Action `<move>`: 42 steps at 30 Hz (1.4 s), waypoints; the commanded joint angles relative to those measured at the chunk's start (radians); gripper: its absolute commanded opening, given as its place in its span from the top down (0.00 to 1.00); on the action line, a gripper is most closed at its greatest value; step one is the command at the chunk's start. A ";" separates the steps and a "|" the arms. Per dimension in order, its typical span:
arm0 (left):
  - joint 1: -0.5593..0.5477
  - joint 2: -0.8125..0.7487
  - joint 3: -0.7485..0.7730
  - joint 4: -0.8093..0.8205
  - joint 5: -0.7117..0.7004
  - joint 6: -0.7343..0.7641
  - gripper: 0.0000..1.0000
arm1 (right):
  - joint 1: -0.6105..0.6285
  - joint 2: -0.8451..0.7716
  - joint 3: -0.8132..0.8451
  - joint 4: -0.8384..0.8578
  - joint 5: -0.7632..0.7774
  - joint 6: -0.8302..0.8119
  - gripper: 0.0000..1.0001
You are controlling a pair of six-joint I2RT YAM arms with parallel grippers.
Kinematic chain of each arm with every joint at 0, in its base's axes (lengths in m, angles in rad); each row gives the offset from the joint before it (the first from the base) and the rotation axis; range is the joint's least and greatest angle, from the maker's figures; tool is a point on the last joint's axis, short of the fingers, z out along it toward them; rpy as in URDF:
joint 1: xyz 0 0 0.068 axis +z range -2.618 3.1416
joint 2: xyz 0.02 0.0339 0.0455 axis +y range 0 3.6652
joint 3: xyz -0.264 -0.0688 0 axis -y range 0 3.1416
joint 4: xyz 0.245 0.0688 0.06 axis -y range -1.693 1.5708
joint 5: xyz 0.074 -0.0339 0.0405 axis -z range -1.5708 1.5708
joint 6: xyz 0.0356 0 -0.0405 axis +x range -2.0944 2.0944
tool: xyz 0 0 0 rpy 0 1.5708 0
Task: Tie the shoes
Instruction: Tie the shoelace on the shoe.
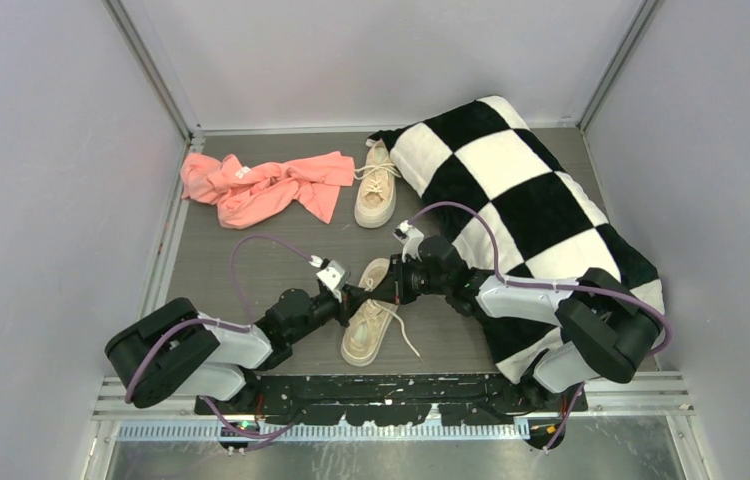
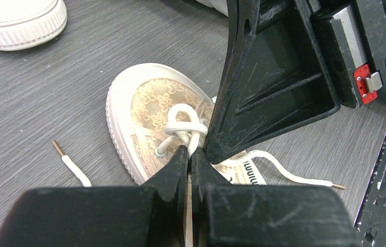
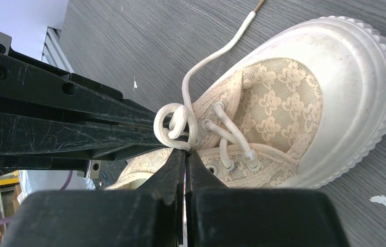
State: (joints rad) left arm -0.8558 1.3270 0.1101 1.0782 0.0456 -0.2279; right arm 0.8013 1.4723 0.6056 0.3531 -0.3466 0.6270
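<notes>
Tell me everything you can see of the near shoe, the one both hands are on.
The near shoe is a beige low-top with a lace-patterned fabric upper, pale ribbed toe cap and thick sole, upright on the grey table. Its cream lace is looped into a loose knot above the eyelets; the left hand and right hand are each shut on a strand there. Two brown-tipped ends lie loose on the table.

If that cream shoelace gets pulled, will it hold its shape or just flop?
Probably flop: the lace curls in a loose loop over the shoe, and its free end lies limp on the table. It looks smooth and round, so it may slip. The shoe seems light; a hard tug might drag it.
</notes>
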 commanded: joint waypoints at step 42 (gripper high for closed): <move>0.047 -0.183 0.551 -0.994 -0.179 -0.203 0.43 | -0.007 0.006 0.029 0.086 -0.023 -0.007 0.99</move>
State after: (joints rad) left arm -0.8177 1.0828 0.5529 0.2718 -0.1265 -0.3923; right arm 0.7971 1.4803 0.6060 0.3744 -0.3725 0.6270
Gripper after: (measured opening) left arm 0.586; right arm 0.020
